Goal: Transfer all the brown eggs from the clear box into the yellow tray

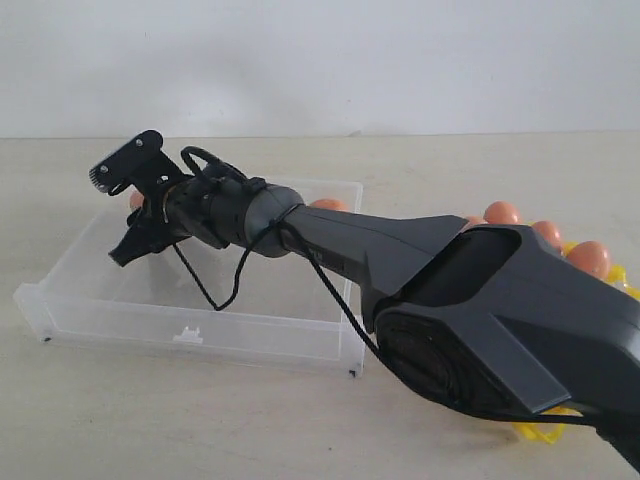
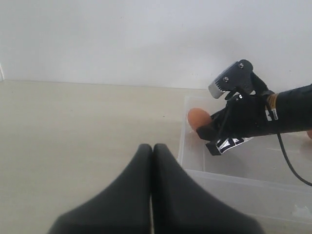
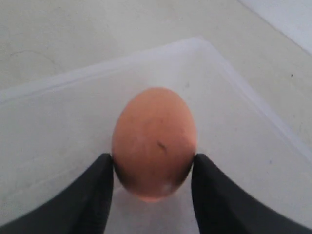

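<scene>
My right gripper [image 3: 153, 168] is inside the clear box [image 3: 243, 126], and both its fingertips touch the sides of one brown egg [image 3: 154, 141]. From the exterior view, that gripper [image 1: 130, 240] sits at the far left corner of the clear box [image 1: 200, 320], and the egg [image 1: 135, 200] peeks out behind it. Another brown egg [image 1: 328, 205] shows by the box's back wall. Several brown eggs [image 1: 547, 233] sit in the yellow tray [image 1: 545, 432] on the right, which is mostly hidden by the arm. My left gripper [image 2: 152, 148] is shut and empty, well above the table and away from the box.
The right arm [image 1: 450, 290] stretches across the box from the right and covers most of the tray. The pale table [image 1: 120, 420] lies bare around the box, and a white wall [image 1: 320, 60] stands behind it.
</scene>
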Action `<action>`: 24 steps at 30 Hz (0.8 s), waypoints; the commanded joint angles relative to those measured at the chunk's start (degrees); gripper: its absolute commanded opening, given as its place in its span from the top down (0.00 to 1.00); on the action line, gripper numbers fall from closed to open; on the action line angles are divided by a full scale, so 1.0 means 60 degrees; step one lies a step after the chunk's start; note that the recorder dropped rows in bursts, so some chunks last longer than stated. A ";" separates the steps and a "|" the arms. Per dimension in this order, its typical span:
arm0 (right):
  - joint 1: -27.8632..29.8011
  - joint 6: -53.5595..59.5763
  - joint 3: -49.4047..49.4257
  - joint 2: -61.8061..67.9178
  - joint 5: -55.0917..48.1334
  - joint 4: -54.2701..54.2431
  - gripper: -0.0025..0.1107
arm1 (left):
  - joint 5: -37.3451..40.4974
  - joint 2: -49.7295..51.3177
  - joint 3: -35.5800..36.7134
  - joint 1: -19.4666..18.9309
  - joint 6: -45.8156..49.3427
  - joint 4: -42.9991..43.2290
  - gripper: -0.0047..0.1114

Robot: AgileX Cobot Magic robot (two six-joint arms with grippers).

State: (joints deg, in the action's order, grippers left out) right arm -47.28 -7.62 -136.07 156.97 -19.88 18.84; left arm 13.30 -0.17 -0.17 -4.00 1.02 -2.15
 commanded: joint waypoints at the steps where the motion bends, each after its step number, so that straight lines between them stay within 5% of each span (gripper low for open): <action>1: -0.0049 -0.0178 -0.0007 -0.0403 -0.1741 -0.0108 0.57 | 0.0000 0.0028 0.0029 -0.0007 0.0022 0.0020 1.00; 16: -0.0342 -0.0086 -0.0007 -0.2152 -0.8304 -0.1572 0.57 | 0.0000 0.0028 0.0029 -0.0007 0.0022 0.0020 1.00; 24: -0.0520 -0.0080 0.0128 -0.2286 -0.8346 -0.3029 0.57 | 0.0000 0.0028 0.0029 -0.0007 0.0022 0.0020 1.00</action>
State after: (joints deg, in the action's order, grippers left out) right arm -49.60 -8.17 -135.49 144.43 -69.66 3.19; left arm 13.30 -0.17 -0.17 -4.00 1.02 -2.15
